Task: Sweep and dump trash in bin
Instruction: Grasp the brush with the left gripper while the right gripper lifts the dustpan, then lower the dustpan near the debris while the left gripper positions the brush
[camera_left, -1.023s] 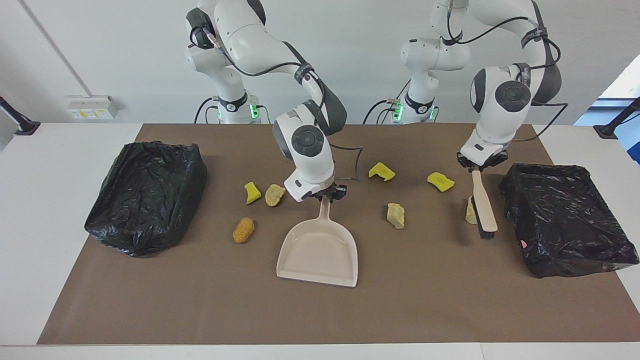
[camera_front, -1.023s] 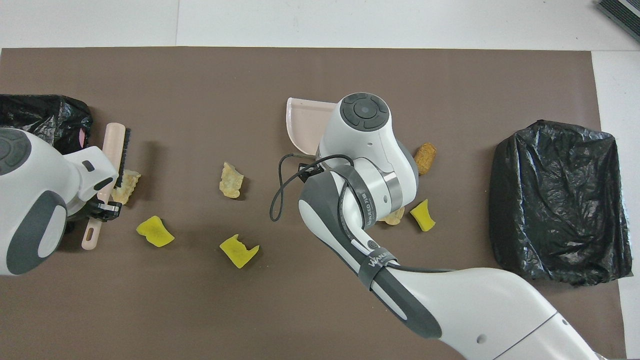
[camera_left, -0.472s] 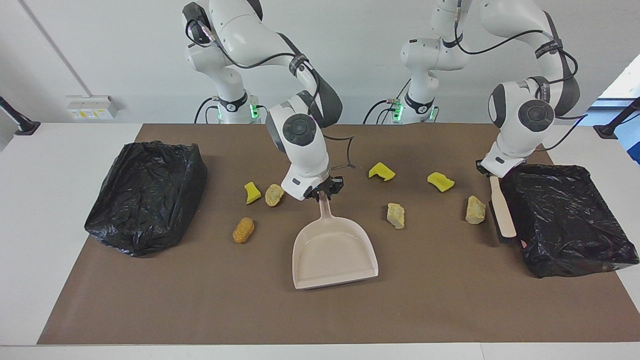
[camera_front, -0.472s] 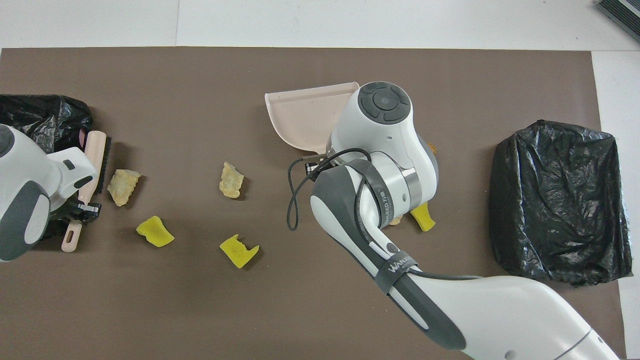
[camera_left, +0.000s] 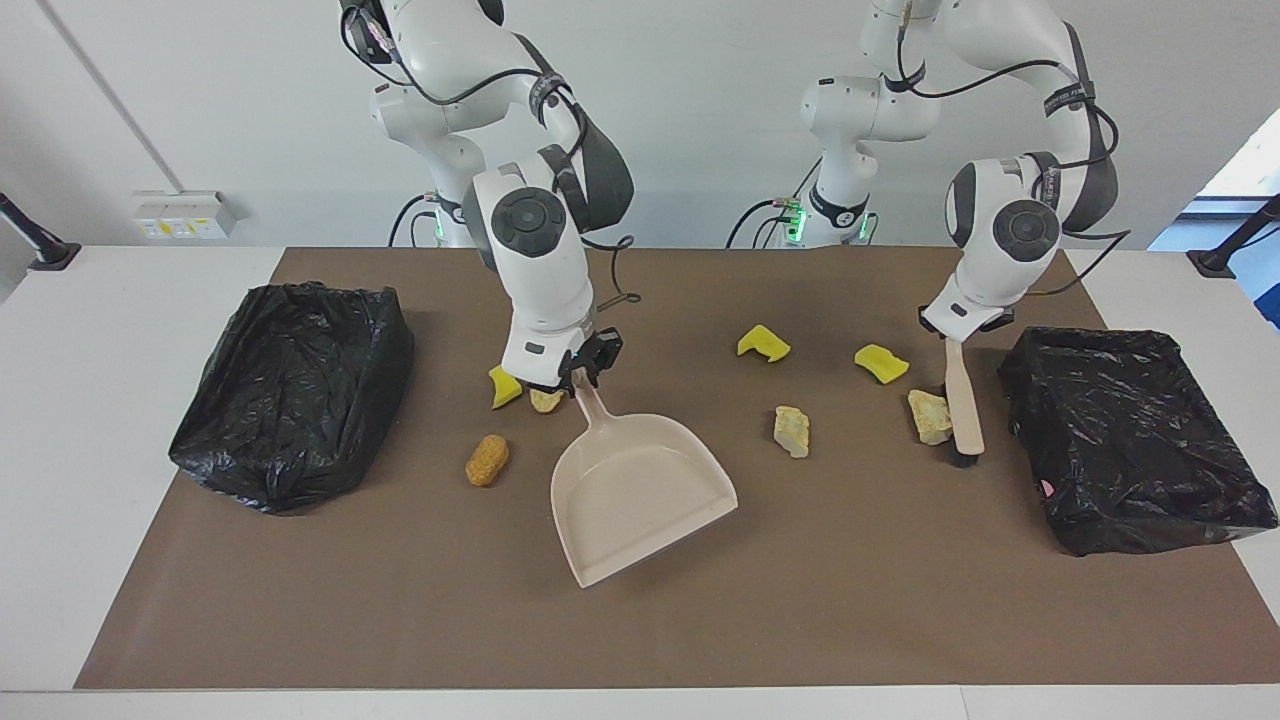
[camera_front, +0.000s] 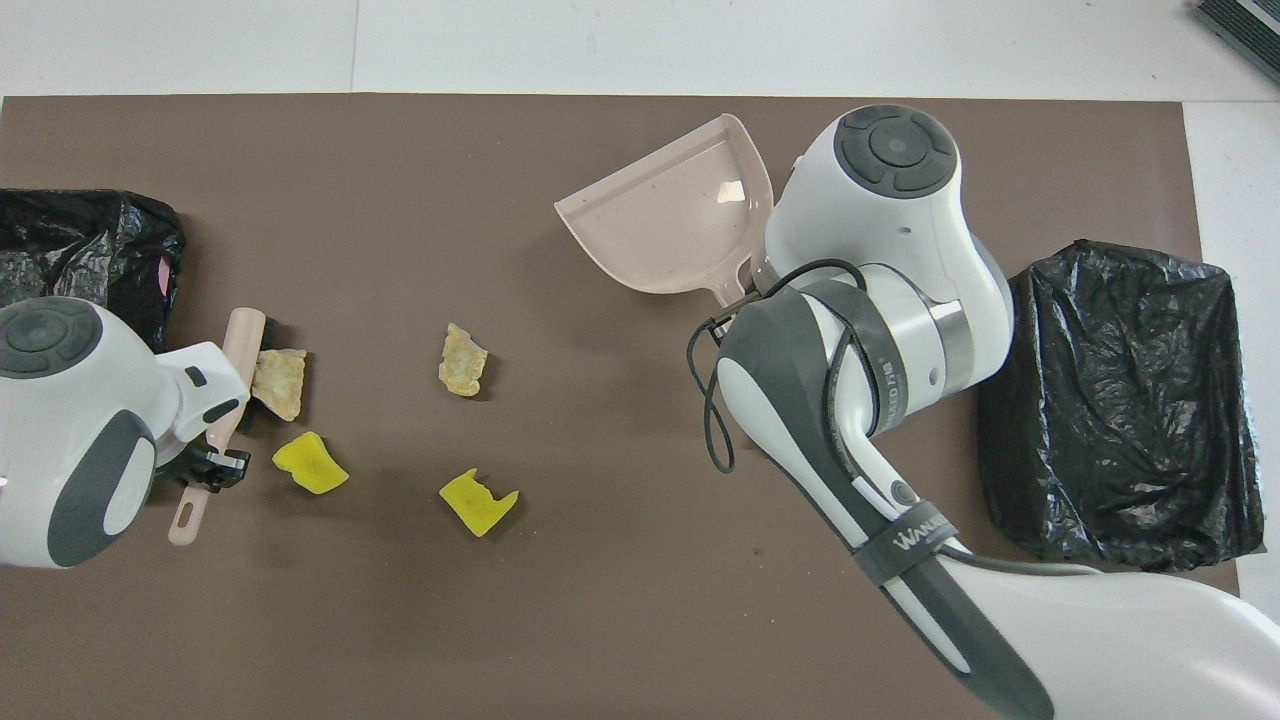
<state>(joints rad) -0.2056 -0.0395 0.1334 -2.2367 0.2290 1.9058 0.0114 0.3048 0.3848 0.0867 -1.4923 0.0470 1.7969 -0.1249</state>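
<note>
My right gripper (camera_left: 583, 372) is shut on the handle of the beige dustpan (camera_left: 635, 490), whose pan (camera_front: 670, 225) is slanted with its mouth turned partly toward the left arm's end. Beside that gripper lie a yellow wedge (camera_left: 503, 387), a partly hidden tan chunk (camera_left: 545, 401) and a golden-brown piece (camera_left: 487, 459). My left gripper (camera_left: 957, 335) is shut on the brush (camera_left: 963, 410), its head against a tan chunk (camera_left: 930, 416). More trash lies mid-mat: a tan chunk (camera_left: 791, 431) and a yellow wedge, with another yellow wedge near the brush.
A black-bag-lined bin (camera_left: 1130, 440) stands at the left arm's end of the brown mat, close beside the brush. A second black-bagged bin (camera_left: 290, 390) stands at the right arm's end. The right arm's wrist (camera_front: 890, 260) hides the trash under it in the overhead view.
The right gripper moved toward the right arm's end and swung the dustpan's mouth around. The left gripper brought the brush away from the bin and against the tan chunk, which shifted slightly.
</note>
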